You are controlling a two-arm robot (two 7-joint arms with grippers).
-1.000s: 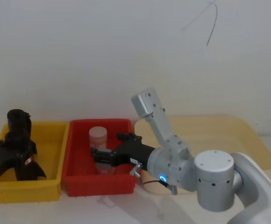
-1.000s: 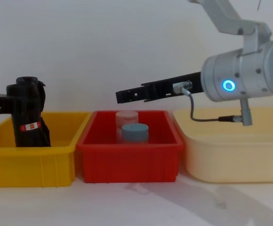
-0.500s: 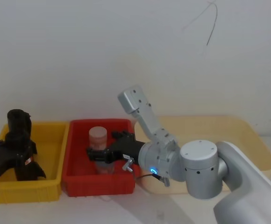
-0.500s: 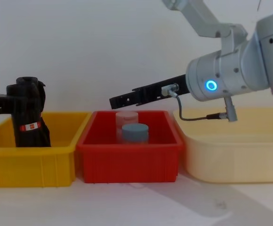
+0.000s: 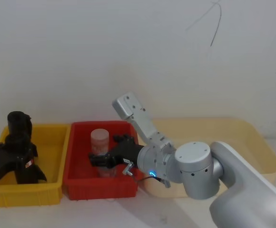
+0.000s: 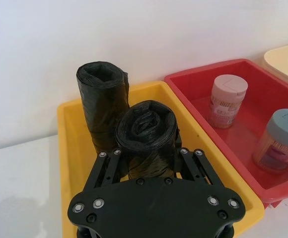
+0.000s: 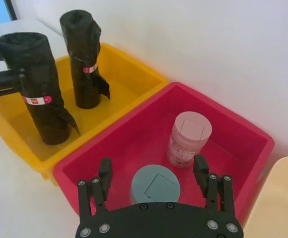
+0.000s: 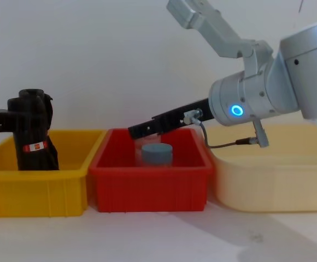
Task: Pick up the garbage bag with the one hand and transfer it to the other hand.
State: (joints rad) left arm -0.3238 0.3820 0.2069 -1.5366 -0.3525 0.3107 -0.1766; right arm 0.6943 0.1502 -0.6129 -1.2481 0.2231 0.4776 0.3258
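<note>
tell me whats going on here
A two-armed robot is working on a bag with one gripper and reaching toward the jars with the other. The left gripper is closed on one black bag that stands in the yellow bin, beside a second roll. The bag is not yet lifted. The right gripper hangs open over the red bin, above a blue-lidded jar, well apart from the bag.

Plain white wall [image 5: 81,57] with a thin dark line [image 5: 215,23], above a white tabletop [image 8: 158,234]
</note>
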